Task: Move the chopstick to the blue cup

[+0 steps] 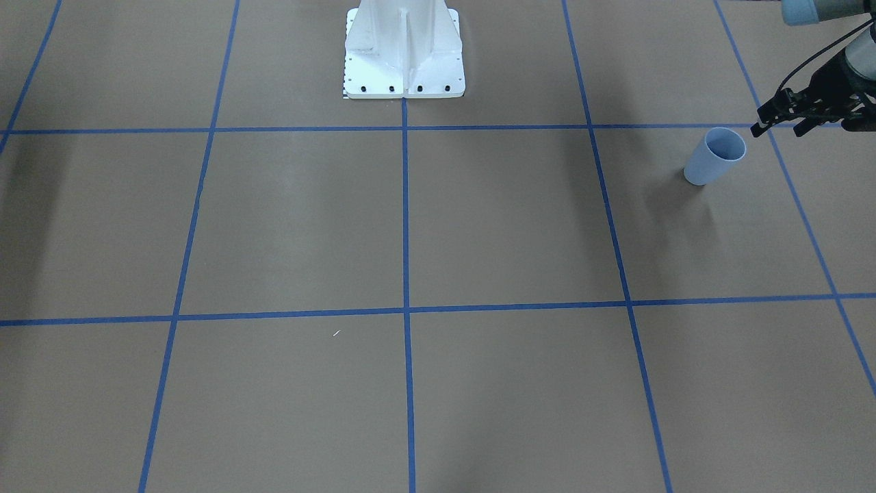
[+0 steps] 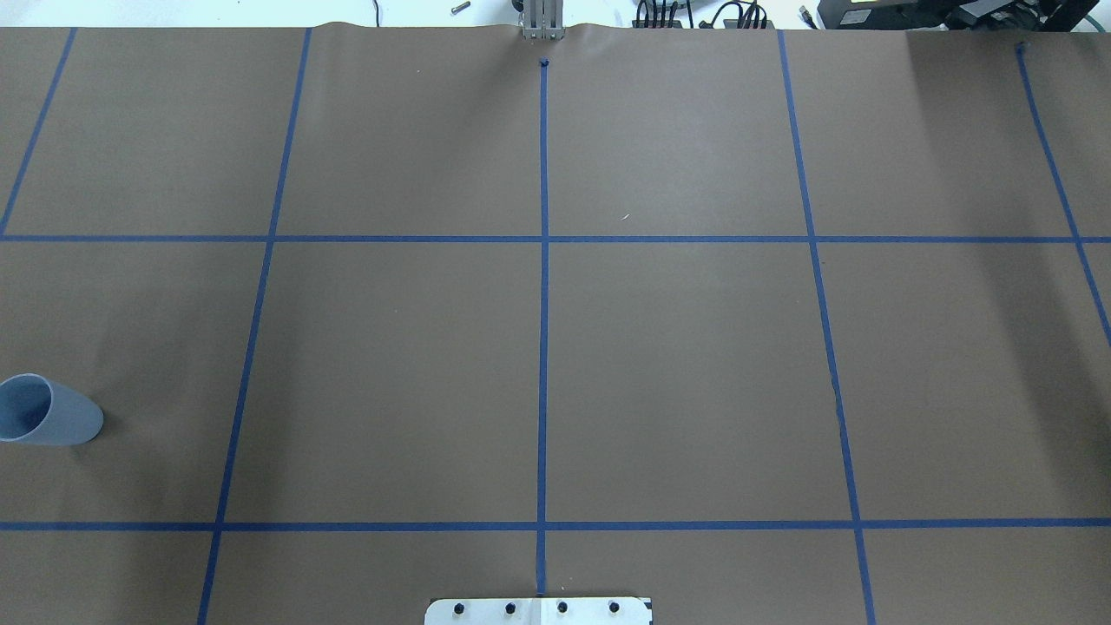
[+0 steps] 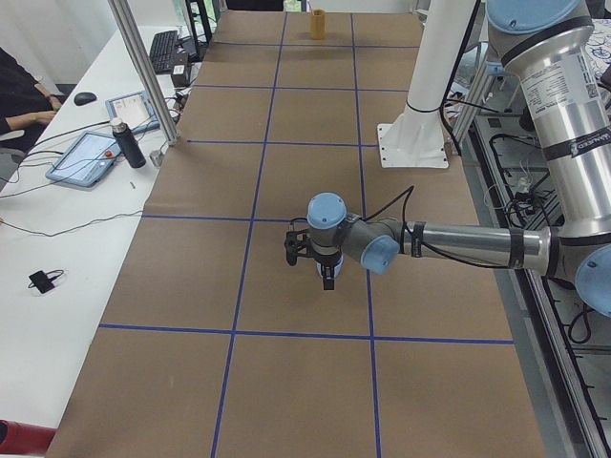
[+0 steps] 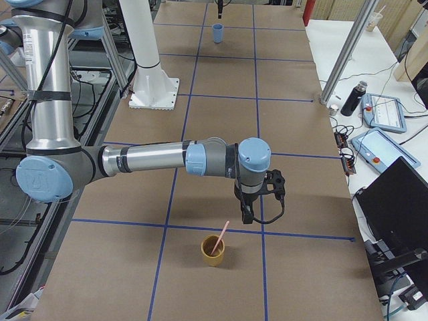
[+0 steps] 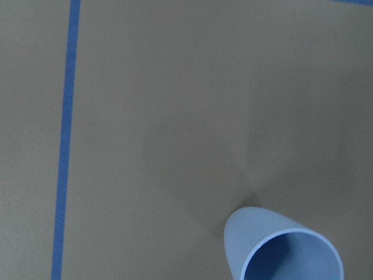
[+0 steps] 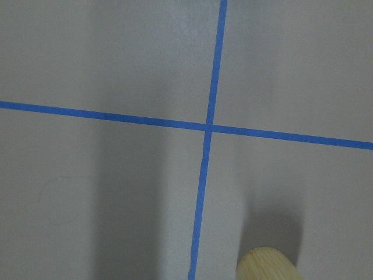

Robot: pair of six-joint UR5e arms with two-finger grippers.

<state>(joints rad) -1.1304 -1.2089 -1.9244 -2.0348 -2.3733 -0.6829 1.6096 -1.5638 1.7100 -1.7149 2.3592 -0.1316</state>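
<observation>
The blue cup stands upright near the table's left end, also seen in the overhead view, far off in the right side view and at the bottom of the left wrist view. My left gripper hovers just beside and above it, its two tips apart and empty. The pink chopstick leans inside a tan cup at the table's other end. My right gripper hangs just above and beside that cup; it is open.
The robot's white base stands at the table's robot-side edge. A tiny white fleck lies on the brown paper. A side desk with tablets and a dark bottle flanks the table, behind a metal post. A person's arm rests there.
</observation>
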